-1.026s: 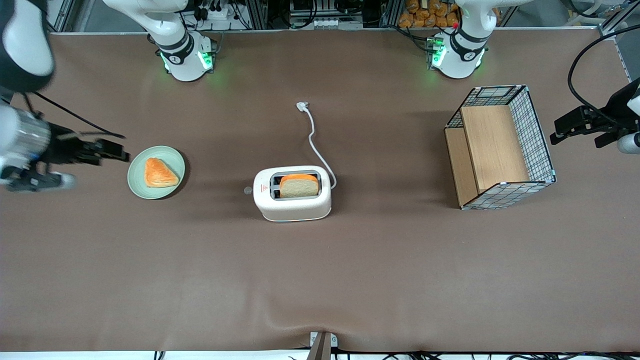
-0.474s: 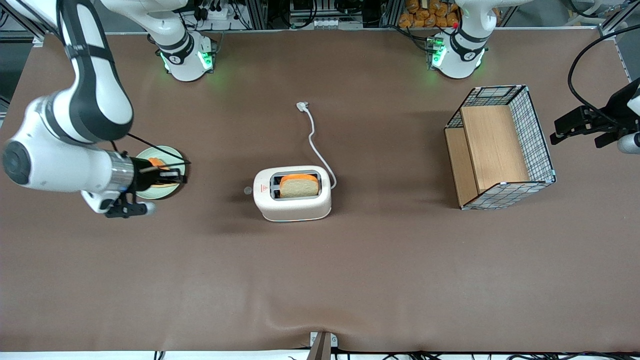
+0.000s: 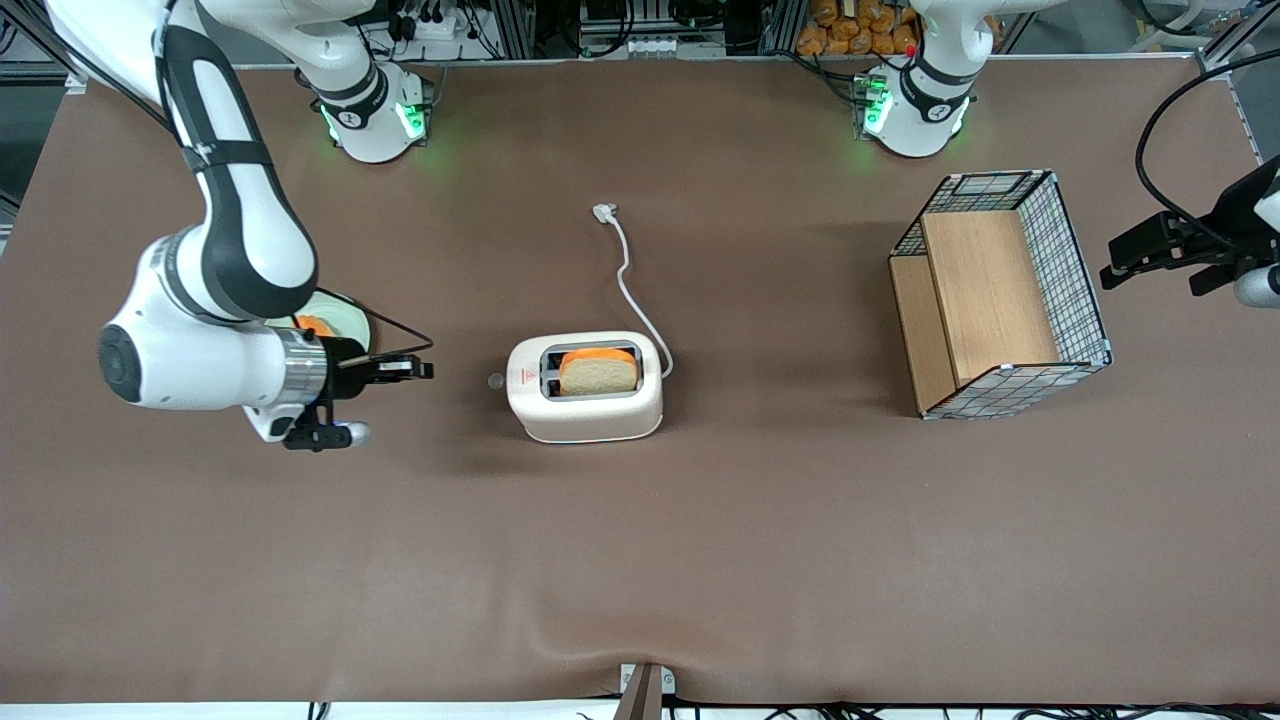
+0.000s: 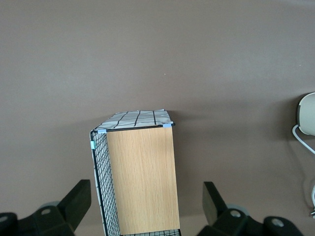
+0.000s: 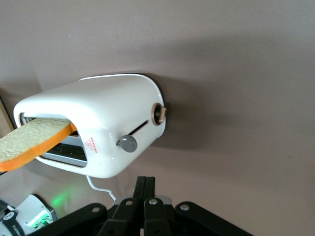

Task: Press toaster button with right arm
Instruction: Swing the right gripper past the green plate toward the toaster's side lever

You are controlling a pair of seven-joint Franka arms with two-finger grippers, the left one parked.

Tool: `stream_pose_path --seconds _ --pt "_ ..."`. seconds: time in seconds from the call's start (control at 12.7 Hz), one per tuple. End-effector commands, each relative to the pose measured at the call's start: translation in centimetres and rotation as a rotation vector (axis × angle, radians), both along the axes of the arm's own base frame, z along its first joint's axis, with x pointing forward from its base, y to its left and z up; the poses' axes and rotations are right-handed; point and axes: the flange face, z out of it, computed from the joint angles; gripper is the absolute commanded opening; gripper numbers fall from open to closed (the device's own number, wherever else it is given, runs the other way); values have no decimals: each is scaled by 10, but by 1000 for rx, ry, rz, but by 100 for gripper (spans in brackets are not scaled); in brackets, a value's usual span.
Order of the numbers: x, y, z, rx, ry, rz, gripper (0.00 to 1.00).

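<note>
A brown-covered table [image 3: 700,560] carries everything — the toaster [image 3: 585,388] at its middle, its white cord [image 3: 632,285] and plug [image 3: 604,211] lying on the cover. A green plate [image 3: 345,310] sits toward the working arm's end, partly under the gripper [image 3: 418,369]; a wire-and-wood basket [image 3: 1000,295] toward the parked arm's.

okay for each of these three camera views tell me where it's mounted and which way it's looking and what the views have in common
Front view: high above the table edge, looking down on the toaster, right arm and its gripper.
Right wrist view: on the working arm, facing the toaster button; the gripper's shut jaws show.
Left wrist view: on the parked arm, looking down on the basket.
Shared: all three show the toaster; front and left wrist share the basket.
</note>
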Motion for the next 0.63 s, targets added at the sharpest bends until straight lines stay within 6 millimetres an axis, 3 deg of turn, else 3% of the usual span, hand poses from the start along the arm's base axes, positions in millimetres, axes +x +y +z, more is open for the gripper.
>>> stream_pose_path --seconds 0.0,0.55 --pt "-4 12 -11 31 -11 11 0" --pt "-9 42 -35 48 -23 -10 0"
